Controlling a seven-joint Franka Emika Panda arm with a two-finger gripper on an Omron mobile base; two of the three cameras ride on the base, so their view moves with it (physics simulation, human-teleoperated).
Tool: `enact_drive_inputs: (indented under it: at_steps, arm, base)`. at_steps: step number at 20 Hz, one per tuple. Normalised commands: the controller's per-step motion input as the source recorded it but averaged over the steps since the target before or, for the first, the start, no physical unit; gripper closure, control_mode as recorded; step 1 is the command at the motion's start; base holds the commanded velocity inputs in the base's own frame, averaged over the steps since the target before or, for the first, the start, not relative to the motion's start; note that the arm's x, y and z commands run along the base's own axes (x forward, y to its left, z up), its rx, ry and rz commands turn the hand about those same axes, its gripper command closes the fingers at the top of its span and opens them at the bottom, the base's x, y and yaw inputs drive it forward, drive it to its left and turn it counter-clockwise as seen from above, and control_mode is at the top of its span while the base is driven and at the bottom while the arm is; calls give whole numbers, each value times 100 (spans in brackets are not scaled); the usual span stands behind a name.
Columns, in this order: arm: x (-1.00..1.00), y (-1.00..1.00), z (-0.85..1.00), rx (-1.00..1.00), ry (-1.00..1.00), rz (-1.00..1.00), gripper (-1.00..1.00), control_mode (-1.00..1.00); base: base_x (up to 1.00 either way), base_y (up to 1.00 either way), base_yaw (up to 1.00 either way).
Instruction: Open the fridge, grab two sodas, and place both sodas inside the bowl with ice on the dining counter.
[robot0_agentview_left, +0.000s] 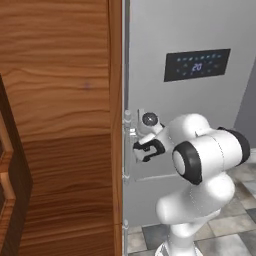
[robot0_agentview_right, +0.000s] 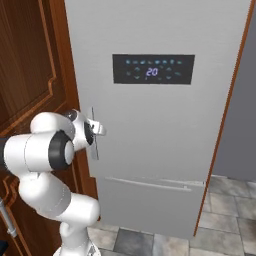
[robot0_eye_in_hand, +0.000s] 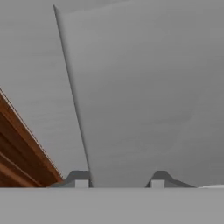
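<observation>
The tall silver-grey fridge stands closed, its dark control panel showing a blue "20". A vertical handle runs along the door's left edge. My gripper reaches in at mid height and is open at this handle. In the hand view the door's grey front fills the gap between the two fingertips. The sodas, the bowl and the dining counter are out of view.
A brown wooden cabinet stands tight against the fridge's left side, just beyond the handle. A seam marks a lower door. Grey tiled floor lies open to the right of the fridge.
</observation>
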Motion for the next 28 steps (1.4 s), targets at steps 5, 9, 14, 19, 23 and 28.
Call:
enact_drive_inputs:
  at_steps: [5, 9, 14, 19, 23, 28]
  arm:
    - [-100, -16, 0, 0, 1, -8, 100, -100]
    - [-100, -22, 0, 0, 0, -7, 100, -100]
    - [-100, -23, 0, 0, 0, -7, 100, -100]
    - [-100, -7, 4, 1, 5, -5, -100, -100]
    - [-100, -2, 15, 0, 3, -2, -100, -100]
    - [-99, 3, 24, 0, 0, 0, -100, -100]
  base:
    - [0, 0, 0]
    - [0, 0, 0]
    - [0, 0, 0]
    - [0, 0, 0]
    - [0, 0, 0]
    - [0, 0, 0]
